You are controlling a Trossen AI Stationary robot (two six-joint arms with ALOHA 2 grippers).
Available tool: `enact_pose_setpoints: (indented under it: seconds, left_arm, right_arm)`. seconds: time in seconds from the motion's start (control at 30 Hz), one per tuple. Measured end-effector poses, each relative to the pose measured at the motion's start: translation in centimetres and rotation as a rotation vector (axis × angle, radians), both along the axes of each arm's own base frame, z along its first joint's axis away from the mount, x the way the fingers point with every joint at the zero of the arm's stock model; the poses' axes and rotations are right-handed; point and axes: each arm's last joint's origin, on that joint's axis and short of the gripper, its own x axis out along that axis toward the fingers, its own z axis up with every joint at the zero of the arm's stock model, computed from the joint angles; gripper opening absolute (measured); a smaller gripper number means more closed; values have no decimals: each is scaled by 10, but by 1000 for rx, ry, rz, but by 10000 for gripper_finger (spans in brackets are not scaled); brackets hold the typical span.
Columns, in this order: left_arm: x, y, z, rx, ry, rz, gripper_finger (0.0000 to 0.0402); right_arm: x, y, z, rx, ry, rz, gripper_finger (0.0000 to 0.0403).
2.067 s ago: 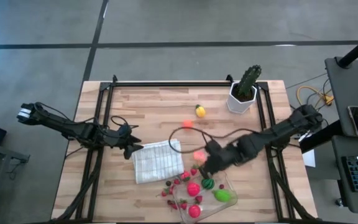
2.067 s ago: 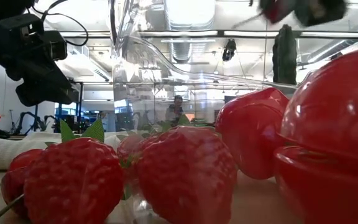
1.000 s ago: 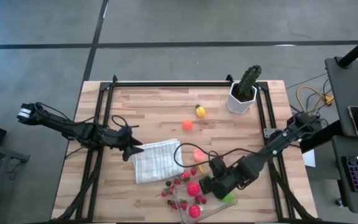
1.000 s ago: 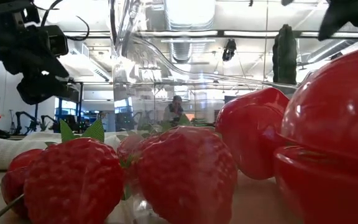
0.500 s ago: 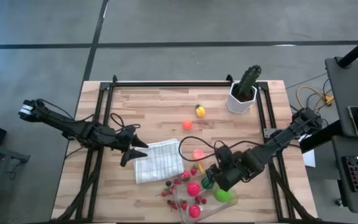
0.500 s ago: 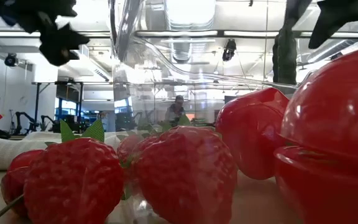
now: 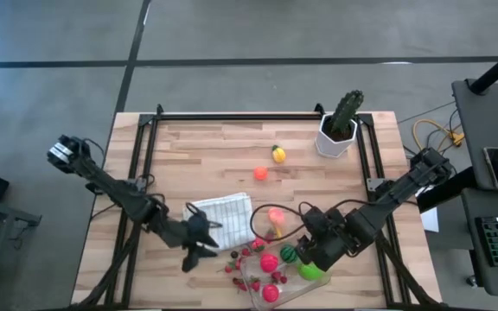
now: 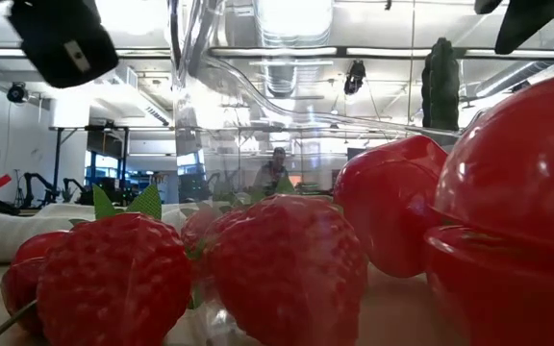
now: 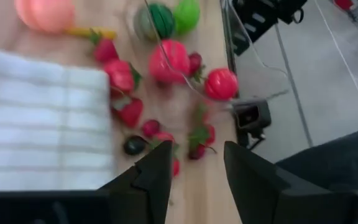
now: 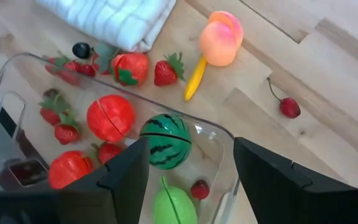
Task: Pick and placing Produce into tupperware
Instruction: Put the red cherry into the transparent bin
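Note:
The clear tupperware [image 7: 318, 278] sits at the table's near edge and holds a watermelon [image 10: 165, 140], a green fruit [image 10: 174, 208], red fruits [image 10: 110, 117] and small berries. Strawberries [image 9: 123, 74] and berries lie on the wood between it and the cloth. A peach [image 7: 275, 214], an orange fruit [image 7: 260, 173] and a yellow one [image 7: 277, 154] lie farther back. My left gripper [image 7: 199, 246] is open above the berries at the cloth's near edge [image 9: 197, 168]. My right gripper [image 7: 305, 250] hangs open over the tupperware's far right corner.
A white checked folded cloth [image 7: 223, 214] lies left of the tupperware. A cactus in a white pot [image 7: 340, 121] stands at the far right corner. A cherry [image 10: 289, 107] and a yellow piece [image 10: 194, 78] lie near the peach. Bare wood lies along the far left of the table.
My left gripper has swung from the cloth's left side toward the near edge and to the right, ending over the scattered berries by the cloth's near edge. My right gripper has shifted a little toward the right, staying over the tupperware. The produce has stayed in place.

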Motion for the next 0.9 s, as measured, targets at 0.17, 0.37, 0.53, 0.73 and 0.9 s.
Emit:
enact_pose_setpoints:
  seconds: [0.17, 0.37, 0.53, 0.73, 0.9]
  left_arm:
    - [-2, -18, -4, -36, 36, -22, 130]
    - [-8, -37, -26, 56, 148, -87, 130]
    - [-2, -61, -39, 115, 214, -137, 130]
    - [14, -82, -45, 147, 228, -132, 141]
    - [18, -84, -49, 161, 235, -129, 177]
  right_arm:
    - [0, 0, 0, -23, 6, 51, 224]
    - [0, 0, 1, -45, 11, 100, 224]
    - [-2, 3, 1, -44, 9, 112, 224]
    - [-9, 13, 1, -29, 5, 120, 224]
    - [-12, 15, 0, -21, 6, 109, 224]
